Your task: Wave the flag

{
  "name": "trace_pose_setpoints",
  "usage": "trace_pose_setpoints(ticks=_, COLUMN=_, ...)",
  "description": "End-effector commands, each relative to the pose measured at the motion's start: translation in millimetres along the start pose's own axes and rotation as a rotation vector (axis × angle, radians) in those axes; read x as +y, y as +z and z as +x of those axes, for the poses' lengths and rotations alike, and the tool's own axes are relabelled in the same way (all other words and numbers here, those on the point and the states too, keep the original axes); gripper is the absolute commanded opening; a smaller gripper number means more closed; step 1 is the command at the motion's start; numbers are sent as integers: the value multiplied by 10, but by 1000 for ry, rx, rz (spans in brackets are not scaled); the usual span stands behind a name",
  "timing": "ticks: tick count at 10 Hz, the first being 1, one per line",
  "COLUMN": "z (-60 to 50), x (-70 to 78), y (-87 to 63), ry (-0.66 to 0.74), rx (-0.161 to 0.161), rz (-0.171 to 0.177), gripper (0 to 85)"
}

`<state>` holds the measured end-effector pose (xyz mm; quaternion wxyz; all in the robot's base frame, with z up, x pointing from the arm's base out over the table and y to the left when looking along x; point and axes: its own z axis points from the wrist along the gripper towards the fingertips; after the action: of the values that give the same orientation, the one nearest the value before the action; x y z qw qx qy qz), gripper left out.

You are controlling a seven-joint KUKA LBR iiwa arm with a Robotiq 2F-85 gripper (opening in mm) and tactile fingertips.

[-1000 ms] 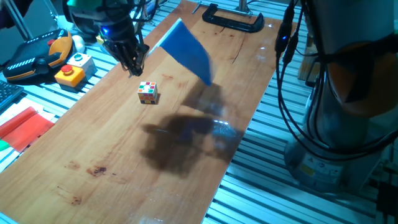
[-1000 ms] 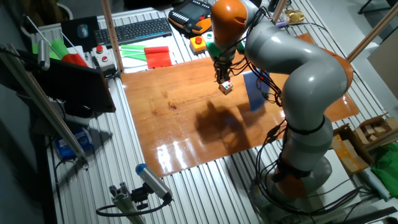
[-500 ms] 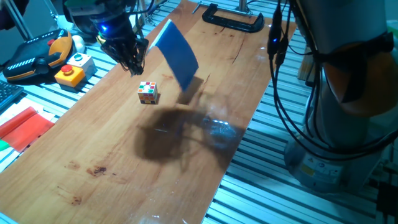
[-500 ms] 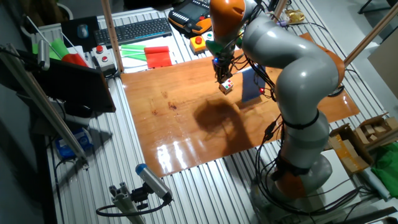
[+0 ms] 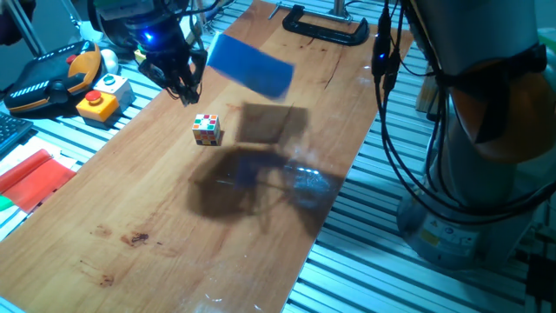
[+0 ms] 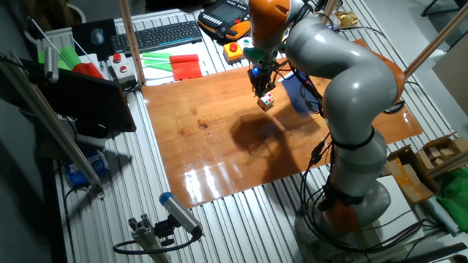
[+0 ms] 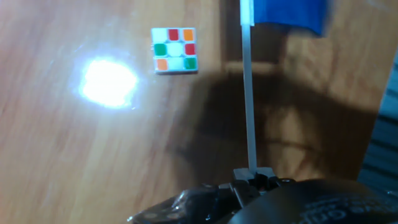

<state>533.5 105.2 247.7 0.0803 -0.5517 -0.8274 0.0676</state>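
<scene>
The gripper (image 5: 187,89) hangs above the wooden table (image 5: 156,209), the blue flag (image 5: 250,65) raised beside it, the puzzle cube (image 5: 206,129) just below.

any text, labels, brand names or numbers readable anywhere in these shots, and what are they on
None can be read.
The flag is plain blue cloth with no print.
The puzzle cube shows only coloured stickers.
The keyboard keys are too small to read.
The yellow button box shows no legible label.
The gripper and the arm show no readable marking.
</scene>
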Motion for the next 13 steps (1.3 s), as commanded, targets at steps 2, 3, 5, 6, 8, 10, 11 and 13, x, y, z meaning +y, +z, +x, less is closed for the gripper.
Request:
trace_pose_setpoints(ticks=2, z=2, x=2, y=0, ry=-1322, rx=-296, rz=95, gripper=7)
trace_pose_setpoints(ticks=3, z=3, x=4, y=1, ry=-1408, rx=-331, rz=118, gripper=7)
trace_pose_setpoints(ticks=5, z=6, x=5, y=2, ry=-1509, rx=-357, rz=149, gripper=7)
trace_pose_setpoints(ticks=6, z=5, x=13, y=7, ry=-1516, rx=-346, rz=138, gripper=7)
trace_pose_setpoints(ticks=8, z=4, x=25, y=13, ry=-1515, rx=-342, rz=136, gripper=7)
trace_pose_setpoints(ticks=10, z=1, x=20, y=10, ry=-1518, rx=-348, rz=132, gripper=7)
trace_pose_setpoints(ticks=11, z=-3, x=19, y=7, ry=-1526, rx=-353, rz=129, gripper=7)
trace_pose_setpoints(ticks=13, z=1, x=39, y=17, ry=-1533, rx=-339, rz=127, gripper=7)
